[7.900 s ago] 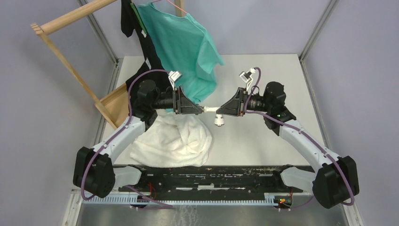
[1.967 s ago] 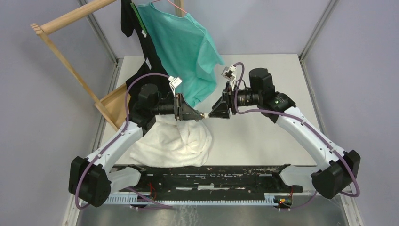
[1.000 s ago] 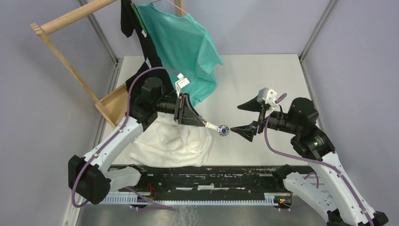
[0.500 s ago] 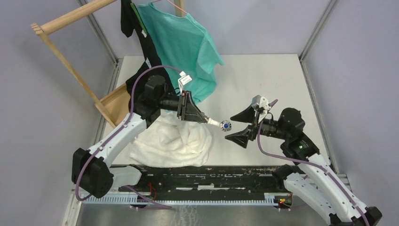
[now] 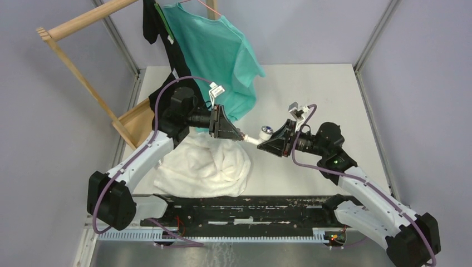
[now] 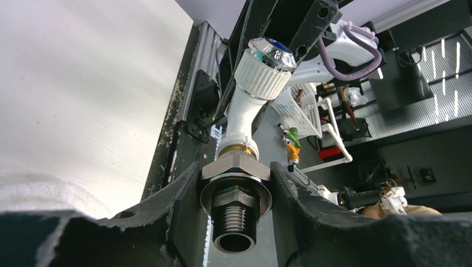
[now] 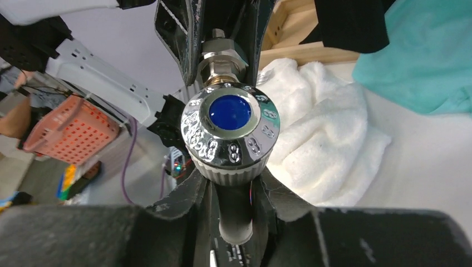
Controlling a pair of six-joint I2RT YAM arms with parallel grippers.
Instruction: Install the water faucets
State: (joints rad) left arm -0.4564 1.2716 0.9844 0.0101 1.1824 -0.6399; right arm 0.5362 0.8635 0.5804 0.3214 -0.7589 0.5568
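White plastic faucet (image 6: 245,111), threaded metal fitting (image 6: 236,214)

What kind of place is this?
Probably a robot lab, not a house: a left arm and right arm bolted to a white table, with a white basket and orange basket beyond.

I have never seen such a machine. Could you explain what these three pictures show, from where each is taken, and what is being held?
Two robot arms stand at the edge of a table. One picture looks down from above; the other two come from a camera on each wrist. A white towel lies on the table; a teal shirt hangs beside a wooden rack. Above the table, the left claw grips a metal fitting and the right claw grips the white faucet joined to it.
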